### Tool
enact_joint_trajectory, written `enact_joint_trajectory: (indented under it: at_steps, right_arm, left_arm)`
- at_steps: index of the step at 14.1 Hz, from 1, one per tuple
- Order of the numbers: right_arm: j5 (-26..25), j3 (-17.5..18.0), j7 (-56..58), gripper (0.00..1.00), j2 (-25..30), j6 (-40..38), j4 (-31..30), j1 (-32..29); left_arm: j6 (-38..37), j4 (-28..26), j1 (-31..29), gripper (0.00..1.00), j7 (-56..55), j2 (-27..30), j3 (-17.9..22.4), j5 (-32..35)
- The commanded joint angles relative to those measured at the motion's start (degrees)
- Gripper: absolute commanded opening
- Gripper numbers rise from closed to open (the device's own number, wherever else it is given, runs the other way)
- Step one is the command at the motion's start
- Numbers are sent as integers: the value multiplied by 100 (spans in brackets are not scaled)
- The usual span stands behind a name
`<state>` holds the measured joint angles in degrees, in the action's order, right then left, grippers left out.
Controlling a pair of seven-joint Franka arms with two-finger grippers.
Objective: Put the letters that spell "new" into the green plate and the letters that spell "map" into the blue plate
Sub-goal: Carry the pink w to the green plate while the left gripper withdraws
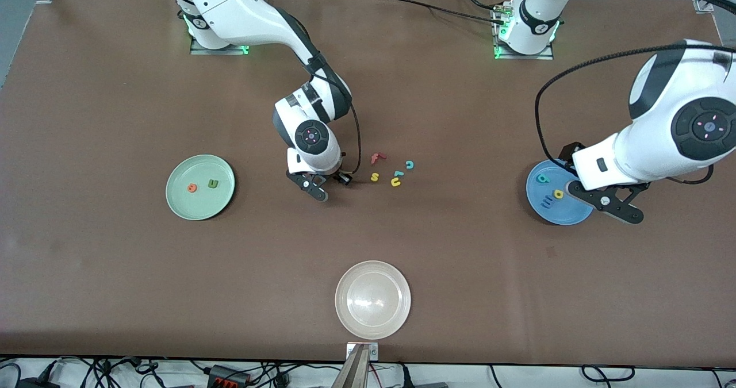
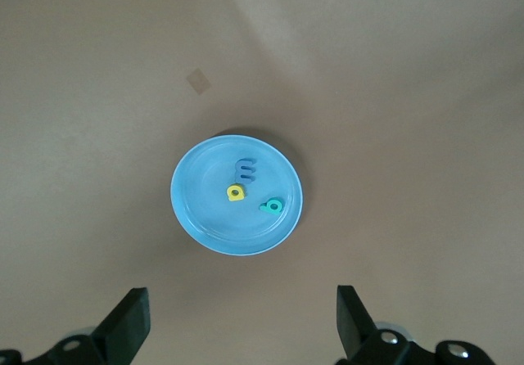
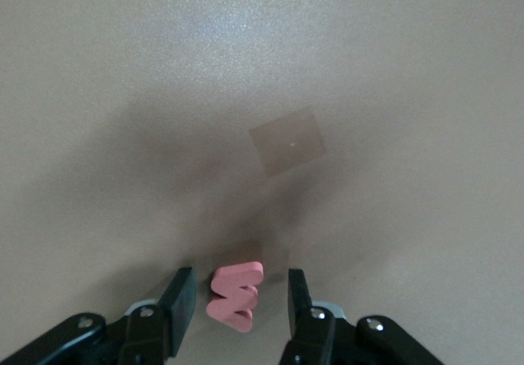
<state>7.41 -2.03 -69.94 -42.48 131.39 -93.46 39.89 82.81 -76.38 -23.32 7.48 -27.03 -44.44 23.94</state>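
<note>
My right gripper (image 3: 237, 304) is sitting low over the table (image 1: 115, 261), and the pink w (image 3: 235, 295) is lying between its fingers (image 3: 178, 301). A thin gap is showing on each side of the letter, so the jaws are standing partly closed around it without gripping it. Just beside that gripper, toward the left arm's end of the table, a small cluster of letters is lying: the red f (image 1: 376, 158), the yellow s (image 1: 375, 176), a teal l-shaped letter (image 1: 398, 173), a yellow u (image 1: 395, 182) and the teal c (image 1: 409, 164). Well apart from it, toward the right arm's end, the green plate (image 1: 178, 204) is holding the orange e (image 1: 192, 188) and the dark green n (image 1: 213, 184), side by side.

My left gripper (image 2: 241, 328) is hanging up in the air over the edge of the blue plate (image 2: 190, 209), jaws spread wide and holding nothing. In that plate the blue m (image 2: 245, 169), the yellow a (image 2: 237, 192) and the teal p (image 2: 273, 206) are lying close together.

A cream-white plate (image 1: 345, 313) is sitting on the table well apart from both grippers, nearer the front camera than either of the other plates.
</note>
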Motion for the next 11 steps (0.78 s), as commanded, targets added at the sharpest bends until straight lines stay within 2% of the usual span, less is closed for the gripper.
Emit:
enact_joint_trajectory:
  at_steps: [1, 3, 5, 6, 7, 8, 10, 11]
  right_arm:
    - [68, 27, -54, 54, -120, 114, 100, 1]
    - [68, 27, -37, 54, -138, 141, 100, 36]
    - [68, 27, -46, 54, -164, 150, 100, 36]
    - [68, 27, -37, 51, -173, 150, 100, 45]
    - [68, 27, 33, 41, -165, 150, 108, 45]
    - [68, 27, 60, 30, -164, 141, 109, 45]
    - [42, 27, 95, 11, -138, 141, 117, 54]
    - [50, 27, 199, 5, -121, 133, 161, 45]
  left_arm:
    - [-107, 54, 991, 100, 69, 671, 1685, -1054]
    - [-3, -269, 1565, 100, 61, 1119, 2717, -1697]
    - [950, -1285, 1829, 100, 26, 1917, 3307, -1998]
    - [1513, -1787, 1996, 100, -96, 2278, 3649, -2138]
    - [1910, -2245, 2189, 100, -332, 2577, 3983, -2409]
    - [2080, -2554, 2270, 100, -491, 2815, 4082, -2543]
    - [2090, -2627, 2279, 100, -484, 2932, 4092, -2518]
    - [2073, -2627, 2288, 100, -484, 2932, 4092, -2509]
